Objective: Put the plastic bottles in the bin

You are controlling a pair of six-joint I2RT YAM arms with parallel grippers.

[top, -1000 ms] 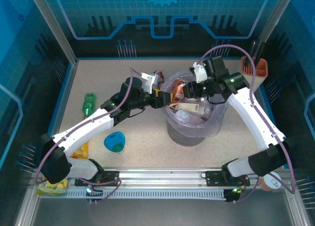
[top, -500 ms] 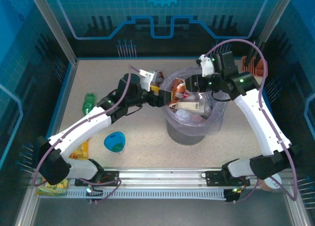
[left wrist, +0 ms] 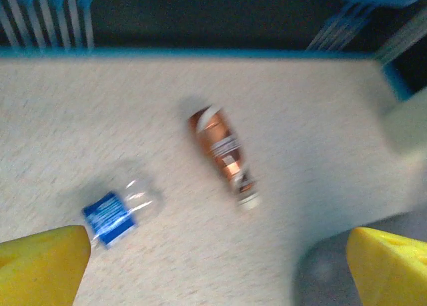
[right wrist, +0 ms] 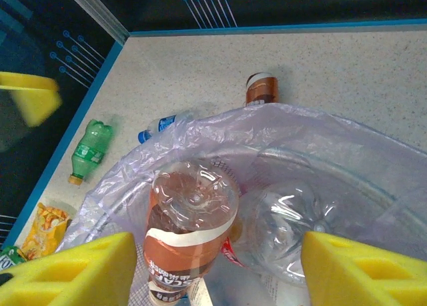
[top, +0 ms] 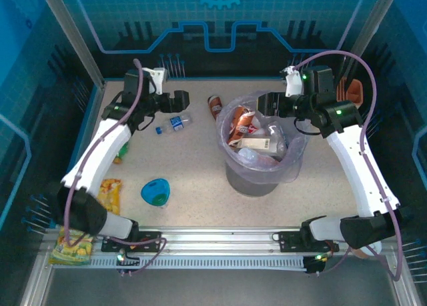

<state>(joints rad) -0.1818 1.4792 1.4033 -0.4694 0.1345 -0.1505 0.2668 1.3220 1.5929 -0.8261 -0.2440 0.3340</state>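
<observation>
We see a speckled beige surface [top: 193,186] inside blue-lit panels; we can read no label clearly. Plastic bottles [top: 252,134] fill the lilac-lined round grey bin [top: 248,183]. A blue-labelled clear bottle [top: 175,123] and a brown bottle [top: 215,106] lie beside it. The left end effector [top: 181,101], fingers wide apart, has swung away from the bin. The right end effector [top: 261,106] hovers over it, fingers apart.

The left wrist view is all blurry. The brown bottle [left wrist: 223,153] and the clear bottle [left wrist: 119,211] look smeared, and the words on their labels cannot be read. One end of the clear bottle hides behind a yellow finger [left wrist: 40,266] of the left claw [left wrist: 219,243]. Both fingers run off the bottom edge. In the right wrist view the bin [right wrist: 373,153] runs off the right and bottom edges. Its bag [right wrist: 220,119] hides the brown bottle's lower part. From above, the left arm [top: 100,151] covers part of the green bottle [top: 124,147].
</observation>
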